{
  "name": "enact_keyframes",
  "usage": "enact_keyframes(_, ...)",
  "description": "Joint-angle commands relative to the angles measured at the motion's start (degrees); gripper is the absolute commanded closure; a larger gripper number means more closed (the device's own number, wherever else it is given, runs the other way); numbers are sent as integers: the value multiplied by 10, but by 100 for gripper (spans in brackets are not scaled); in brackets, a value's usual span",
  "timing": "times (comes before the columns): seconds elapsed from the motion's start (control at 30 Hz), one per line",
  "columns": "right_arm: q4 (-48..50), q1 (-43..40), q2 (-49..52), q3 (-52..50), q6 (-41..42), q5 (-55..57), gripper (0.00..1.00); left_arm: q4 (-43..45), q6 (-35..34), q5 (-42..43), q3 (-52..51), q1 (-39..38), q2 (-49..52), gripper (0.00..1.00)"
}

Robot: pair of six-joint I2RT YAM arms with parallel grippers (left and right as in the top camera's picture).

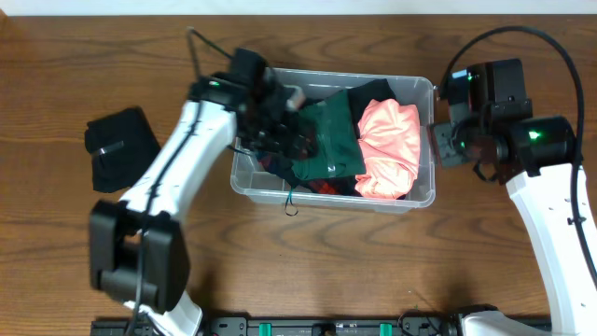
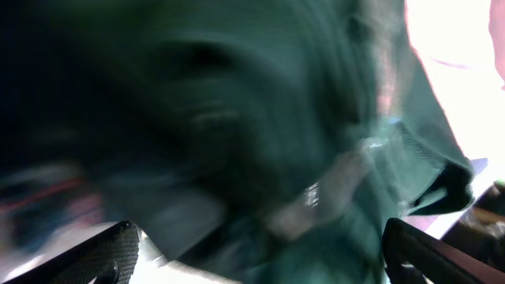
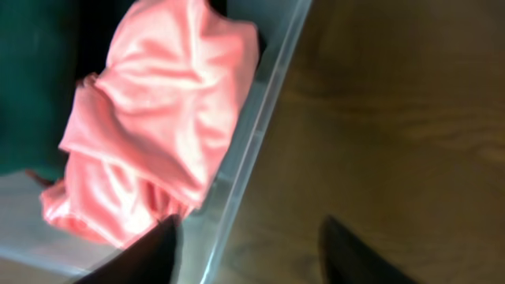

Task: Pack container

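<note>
Container (image 1: 373,205) mid-table, partly packed: green garment (image 1: 331,140) and pink garment (image 1: 387,149) inside, black garment (image 1: 119,147) unpacked on the table beside it; left gripper (image 2: 264,256) jaws apart over green cloth, right gripper (image 3: 248,252) jaws apart at right wall

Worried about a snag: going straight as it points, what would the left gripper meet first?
Likely the dark green garment in the container: it fills the view ahead of the left gripper, though depth is unclear.
</note>
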Motion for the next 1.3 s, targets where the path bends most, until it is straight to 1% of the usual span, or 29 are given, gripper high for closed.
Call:
enact_keyframes(0.0, -20, -4, -14, -1, 28, -16, 63, -5, -20, -48, 30, 50, -80, 2)
enact_keyframes(0.03, -25, -3, -13, -3, 37, -19, 73, -6, -19, -48, 30, 63, -98, 2)
enact_keyframes(0.1, -25, 0, -13, -10, 36, -45, 83, -9, -19, -49, 30, 89, -137, 2)
enact_keyframes(0.13, -21, 3, -13, -13, 26, -67, 91, -9, -19, -50, 30, 102, -155, 2)
enact_keyframes(0.17, -11, 8, -13, -17, 6, -100, 93, -9, -22, -58, 30, 117, -174, 2)
enact_keyframes(0.23, 16, 21, -13, -20, -24, -150, 99, -11, -63, -95, 30, 144, -203, 2)
enact_keyframes(0.3, 62, 42, -9, -20, -39, -180, 99, -19, -114, -140, 30, 172, -223, 2)
enact_keyframes(0.43, 176, 93, 16, -20, -38, -179, 99, -47, -178, -195, 29, 223, -237, 2)
enact_keyframes(0.53, 245, 130, 59, -20, -38, -179, 99, -55, -182, -203, 19, 257, -232, 2)
enact_keyframes(0.67, 300, 170, 143, -20, -38, -188, 99, -71, -193, -209, 7, 294, -216, 2)
enact_keyframes(0.87, 313, 200, 283, -20, -35, -180, 99, -98, -192, -210, 7, 324, -190, 2)
enact_keyframes(0.97, 299, 189, 321, -20, 20, -113, 99, -98, -192, -210, 7, 330, -187, 2)
enact_keyframes(1.03, 287, 172, 323, -20, 63, -65, 99, -98, -192, -214, 7, 334, -187, 2)
enact_keyframes(1.07, 286, 164, 319, -19, 67, -66, 99, -98, -192, -214, 7, 335, -187, 2)
enact_keyframes(1.1, 286, 156, 313, -18, 65, -81, 99, -98, -192, -214, 7, 336, -187, 2)
enact_keyframes(1.2, 286, 141, 282, -13, 19, -147, 98, -96, -191, -214, 7, 336, -187, 2)
enact_keyframes(1.27, 285, 140, 250, -10, 0, -165, 93, -95, -191, -230, 7, 336, -187, 2)
